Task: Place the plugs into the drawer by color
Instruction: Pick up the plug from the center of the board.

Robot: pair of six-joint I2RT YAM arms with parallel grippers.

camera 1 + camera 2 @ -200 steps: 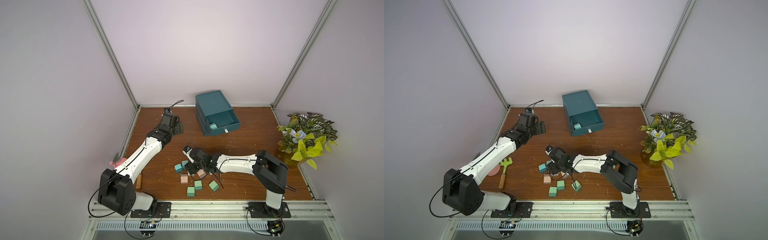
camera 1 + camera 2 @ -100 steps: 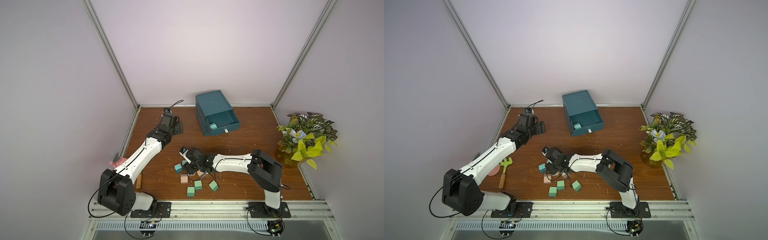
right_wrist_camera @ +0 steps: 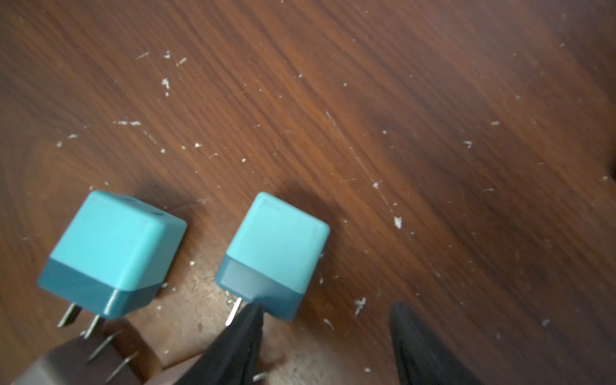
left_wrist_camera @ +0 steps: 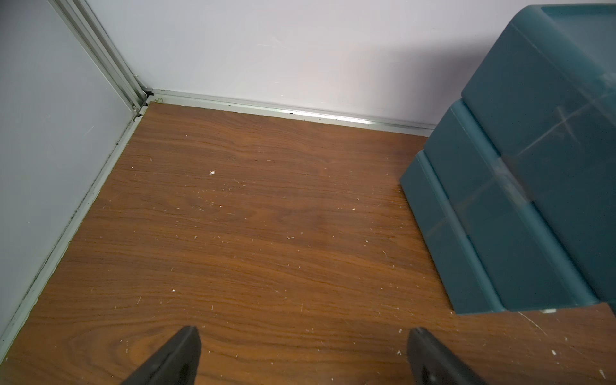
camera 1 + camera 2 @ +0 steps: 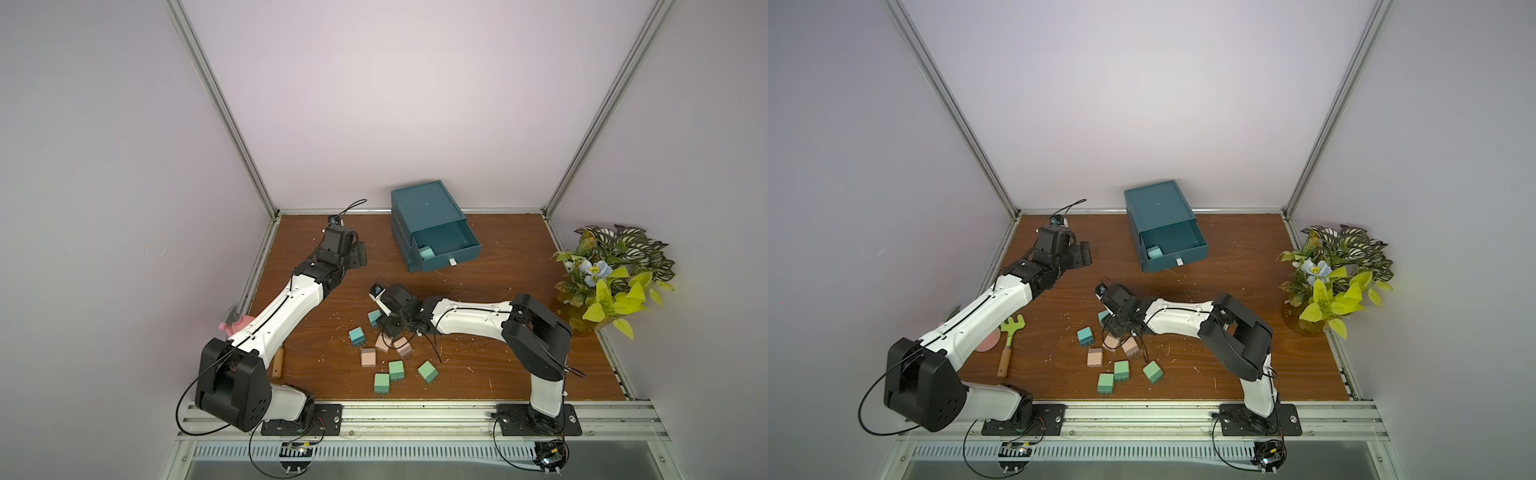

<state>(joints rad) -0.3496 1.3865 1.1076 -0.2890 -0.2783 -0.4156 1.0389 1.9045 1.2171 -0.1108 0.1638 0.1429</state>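
The dark teal cabinet stands at the back with its top drawer (image 5: 467,254) pulled out and one teal-blue plug (image 5: 427,252) inside. Two more teal-blue plugs (image 5: 357,336) (image 5: 375,318), three peach ones (image 5: 368,357) and three mint green ones (image 5: 396,370) lie in a loose cluster mid-table. My right gripper (image 3: 326,313) hovers open over this cluster. One of its fingers (image 3: 246,330) touches the prong end of a teal-blue plug (image 3: 273,246), with nothing between the jaws. My left gripper (image 4: 305,333) is open and empty over bare wood left of the cabinet (image 4: 520,186).
A potted plant (image 5: 611,278) stands at the right edge. A green toy garden fork (image 5: 1011,336) and a pink object (image 5: 235,326) lie by the left arm. Walls close off the back and both sides.
My right gripper has shifted toward the back and slightly right, by the rear teal-blue plug, and its jaws have narrowed slightly. The left arm has not moved.
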